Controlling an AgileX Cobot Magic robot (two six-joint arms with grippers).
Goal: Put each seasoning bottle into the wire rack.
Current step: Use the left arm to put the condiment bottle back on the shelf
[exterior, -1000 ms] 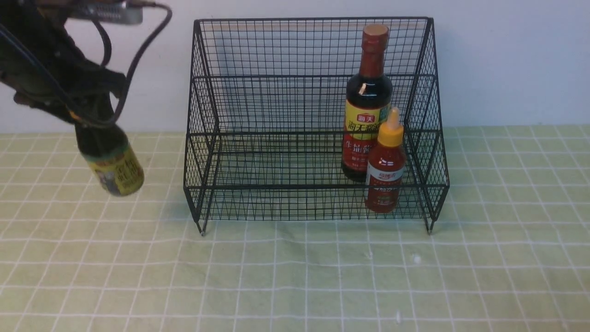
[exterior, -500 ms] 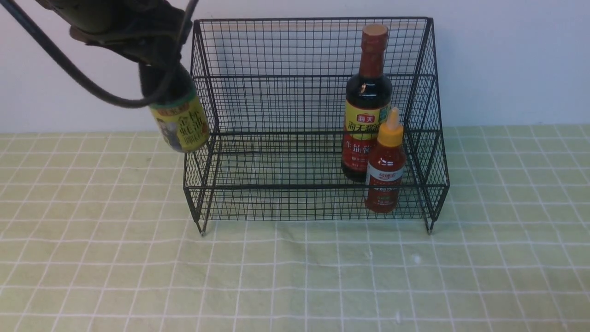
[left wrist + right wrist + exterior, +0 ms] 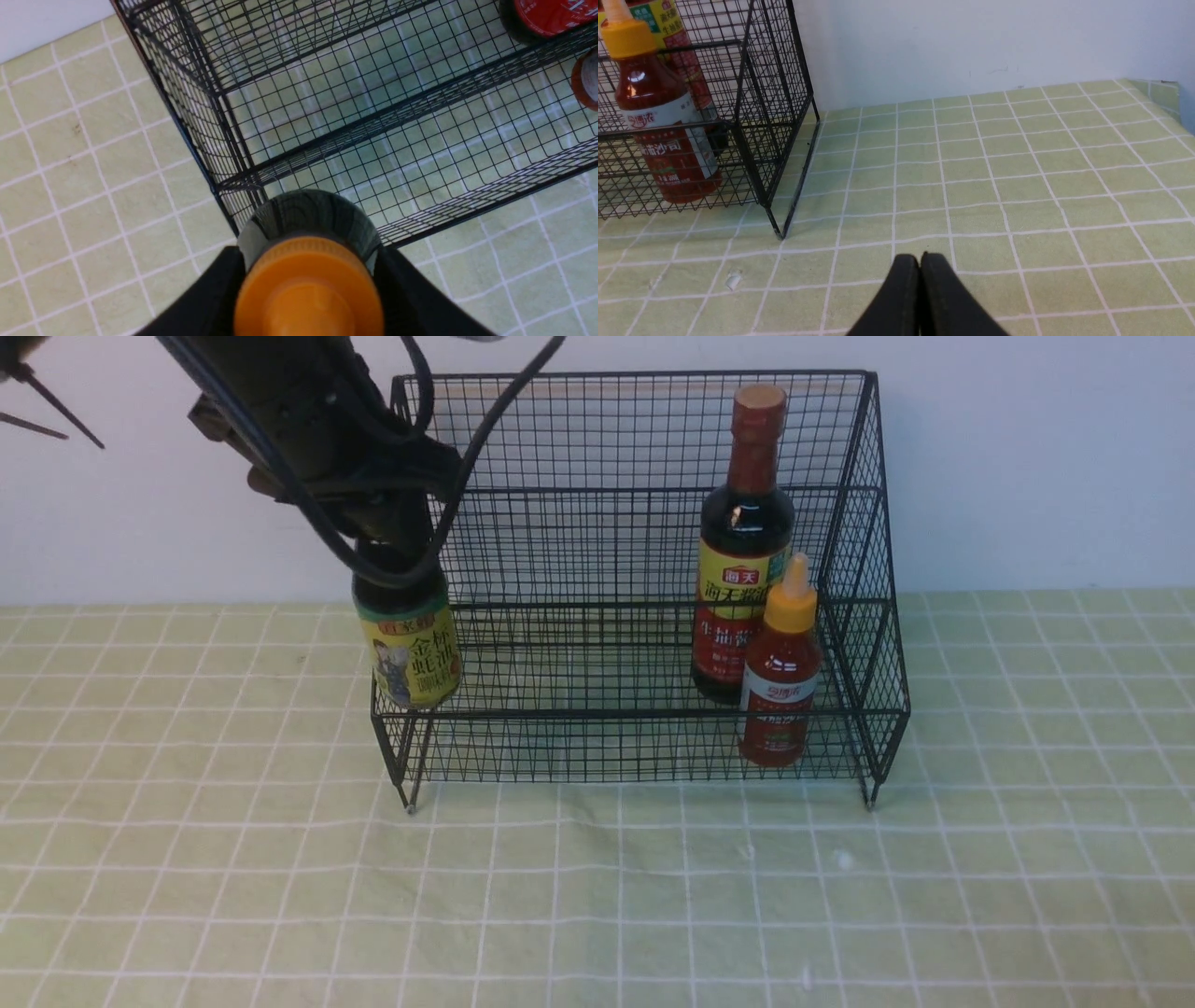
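Squat bottle (image 3: 408,644): we see it hanging upright at the rack's left front corner, base level with the front rail, dark body, yellow-green label facing us.
Left gripper (image 3: 397,546): we find it clamped on the squat bottle's neck from above, jaws partway apart around it; cables loop in front.
Left wrist view: only here do we see the bottle's orange cap (image 3: 308,289) between the black fingers (image 3: 210,298), with the rack's lower floor beyond it.
Wire rack (image 3: 635,714): black mesh, two stepped tiers, standing on the green checked cloth (image 3: 597,896) against a pale wall.
Tall soy bottle (image 3: 744,551): upright on the right side of the rack, behind the red one.
Red sauce bottle (image 3: 782,672): upright on the lower front tier, yellow nozzle.
Right gripper (image 3: 920,266): out of the front view; its own camera shows the jaws pressed together, holding nothing, over bare cloth beside the rack's right foot.
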